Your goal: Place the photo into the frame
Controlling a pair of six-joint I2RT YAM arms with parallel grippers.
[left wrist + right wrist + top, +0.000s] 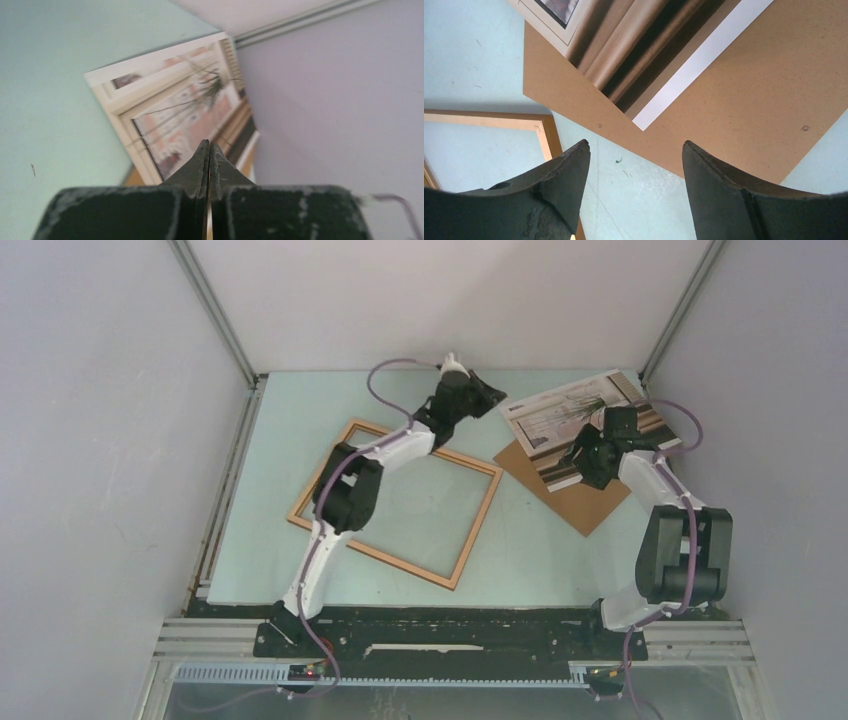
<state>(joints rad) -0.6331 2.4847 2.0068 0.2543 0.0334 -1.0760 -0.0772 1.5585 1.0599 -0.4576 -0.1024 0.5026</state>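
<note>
**Top external view**
- Left gripper (488,396): fingers pressed together, tips high in the air, just short of the photo's left corner as seen from above. They are not touching the photo.
- Right gripper (585,462): fingers spread, hanging over the photo's striped end and holding nothing.
- Photo (560,420): lies flat and askew between the two grippers, partly on the backing board (585,505).
- Frame (478,528): flat on the table (560,560), behind and beneath the left arm, apart from the photo.

**Left wrist view**
- Left gripper (208,146): tips shut tight against each other. No edge of the photo is pinched between them.
- Photo (170,100): straight ahead of the tips, plant lines showing.
- Table (50,100): to the left of the fingers.
- Wall (340,100): to the right of the fingers.

**Right wrist view**
- Right gripper (634,147): fingers wide apart, only bare table and board edge in the gap.
- Photo (649,45): ahead of the tips, brown stripes and white border showing, lying on the backing board (749,100).
- Frame (549,135): its corner just beside the left finger.
</note>
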